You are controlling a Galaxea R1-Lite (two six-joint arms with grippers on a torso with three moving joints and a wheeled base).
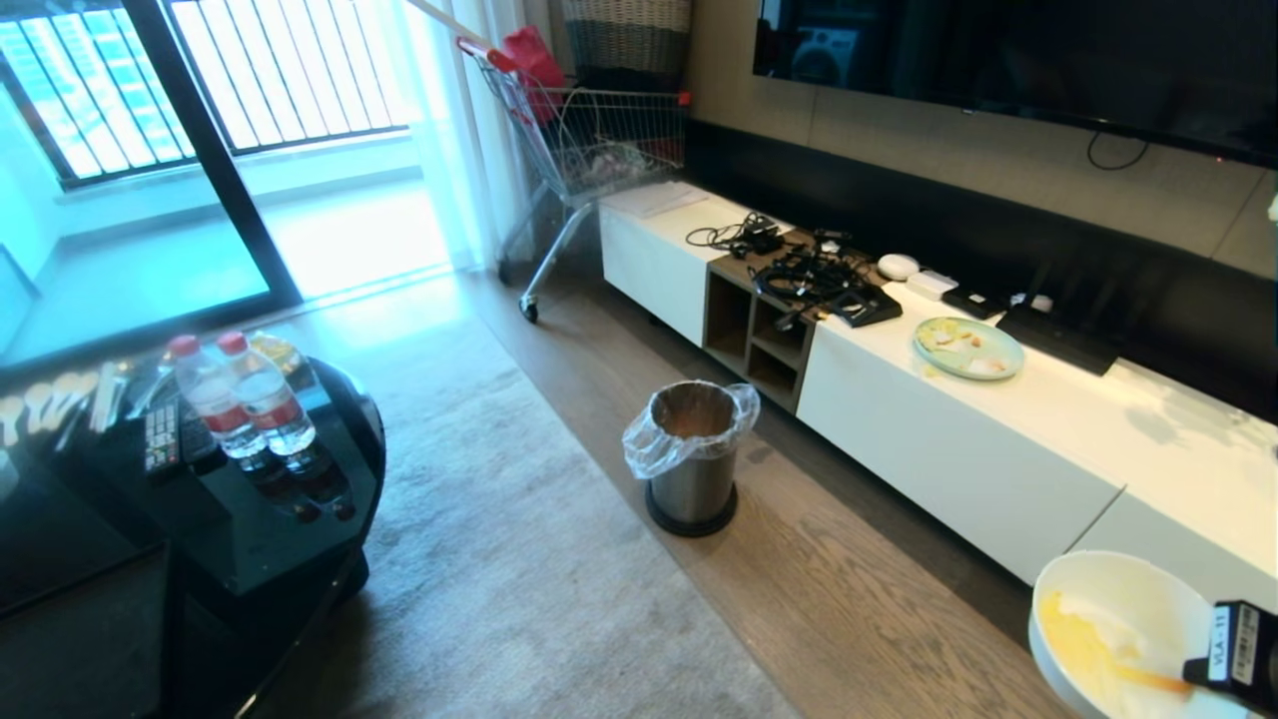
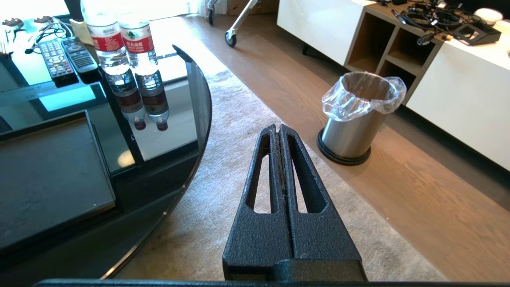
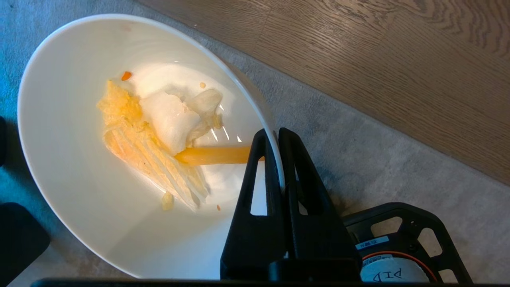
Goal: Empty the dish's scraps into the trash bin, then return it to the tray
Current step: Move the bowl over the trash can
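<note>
The dish (image 1: 1118, 639), a white bowl, hangs low over the floor at the bottom right of the head view. My right gripper (image 1: 1193, 669) is shut on its rim. In the right wrist view one finger sits inside the dish (image 3: 79, 159) and one outside, with the right gripper (image 3: 273, 137) pinching the rim. Yellow, orange and white scraps (image 3: 159, 135) lie in the bowl. The trash bin (image 1: 692, 454), metal with a clear liner, stands on the wood floor ahead and to the left of the dish. My left gripper (image 2: 277, 128) is shut and empty above the rug. The black tray (image 2: 48, 175) lies on the glass table.
Two water bottles (image 1: 240, 399) and remotes (image 2: 65, 56) stand on the black glass table (image 1: 250, 539) at left. A pale green plate (image 1: 967, 348) and cables rest on the white TV cabinet (image 1: 949, 439) at right. A shopping cart (image 1: 589, 140) is parked at the back.
</note>
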